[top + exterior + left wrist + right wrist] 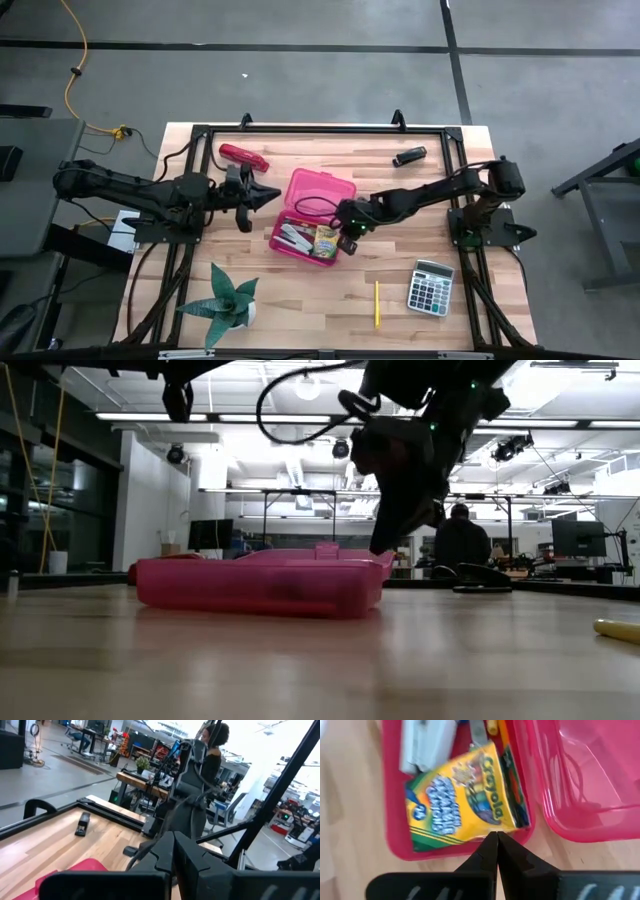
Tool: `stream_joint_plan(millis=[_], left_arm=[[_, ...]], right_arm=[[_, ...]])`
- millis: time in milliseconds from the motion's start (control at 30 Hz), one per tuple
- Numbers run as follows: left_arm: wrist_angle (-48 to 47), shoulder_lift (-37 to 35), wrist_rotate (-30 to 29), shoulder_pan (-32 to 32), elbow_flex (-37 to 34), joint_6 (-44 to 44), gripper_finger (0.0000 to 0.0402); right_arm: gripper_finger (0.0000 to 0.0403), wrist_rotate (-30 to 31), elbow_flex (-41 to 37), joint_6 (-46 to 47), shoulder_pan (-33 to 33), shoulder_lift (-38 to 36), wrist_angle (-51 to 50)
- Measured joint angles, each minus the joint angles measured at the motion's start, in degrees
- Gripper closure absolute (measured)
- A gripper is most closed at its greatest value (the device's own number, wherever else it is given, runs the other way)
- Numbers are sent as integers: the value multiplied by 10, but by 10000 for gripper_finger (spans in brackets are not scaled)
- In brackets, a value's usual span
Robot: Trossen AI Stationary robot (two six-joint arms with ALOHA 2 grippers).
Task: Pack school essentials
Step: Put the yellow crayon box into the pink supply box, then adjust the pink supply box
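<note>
The packing looks well under way but not finished, going by what lies where. The pink case (318, 218) sits open in the middle of the table (330, 300), lid thrown back toward the far side, and its tray already holds the yellow-green crayon box (462, 802) lying flat, a pale grey-white block (427, 742) beside it, and the ends of a couple of thin pencils (496, 729) tucked along the hinge side. The right gripper (347, 243) hangs just above the right end of the tray, just beside the crayon box, with its fingers pressed together and nothing between them (so it has hold of nothing). The left gripper (262, 197) waits just beside the case on its own side, likewise closed tight and empty. Still out on the wood are a yellow pencil (377, 303) near the front edge, a calculator (431, 287) close to it, a red stapler-like thing (243, 156) toward the back left and a small dark object (409, 156) toward the back right. I'd judge those loose pieces, and closing the lid, are what remains.
</note>
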Motion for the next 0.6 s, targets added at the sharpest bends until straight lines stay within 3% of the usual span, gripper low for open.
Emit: stream_joint_plan(millis=[333, 600], left_arm=[[-10, 0, 0, 0, 0, 0, 401], [-13, 0, 0, 0, 0, 0, 401]], right_arm=[[403, 47, 0, -13, -27, -19, 42], [403, 24, 0, -11, -22, 13, 46]])
